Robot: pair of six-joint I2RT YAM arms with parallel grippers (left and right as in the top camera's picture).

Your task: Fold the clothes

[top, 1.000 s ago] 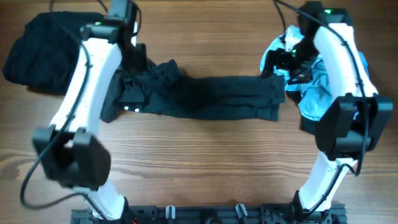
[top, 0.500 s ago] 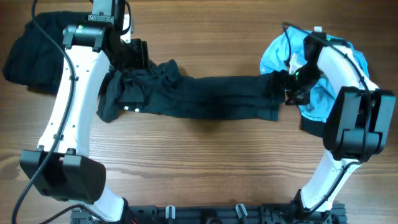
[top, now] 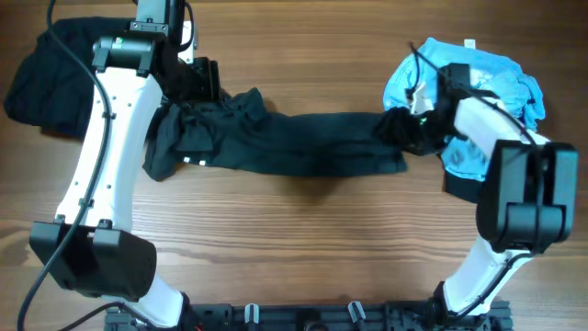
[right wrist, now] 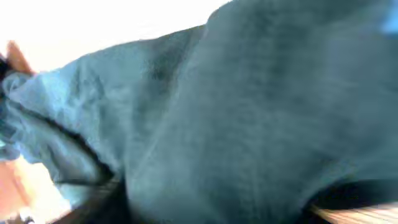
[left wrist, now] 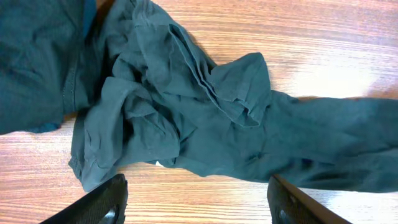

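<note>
A long black garment (top: 303, 142) lies stretched left to right across the wooden table, crumpled at its left end. My left gripper (top: 196, 81) hovers over that crumpled end. In the left wrist view its fingers (left wrist: 196, 202) are open and empty above bare wood, with the garment (left wrist: 205, 118) just beyond them. My right gripper (top: 415, 129) sits on the garment's bunched right end. The blurred right wrist view is filled with dark cloth (right wrist: 249, 112), and the fingers (right wrist: 214, 205) stand wide apart with the cloth between them.
A light blue cloth (top: 478, 83) lies heaped at the back right, under and behind my right arm. A pile of black clothing (top: 64, 74) sits at the back left corner. Bare wood (top: 303, 239) runs along the front of the table.
My right gripper has swung down and left from over the blue cloth onto the garment's right end, which has bunched leftward. My left arm shifted early, then held still.
</note>
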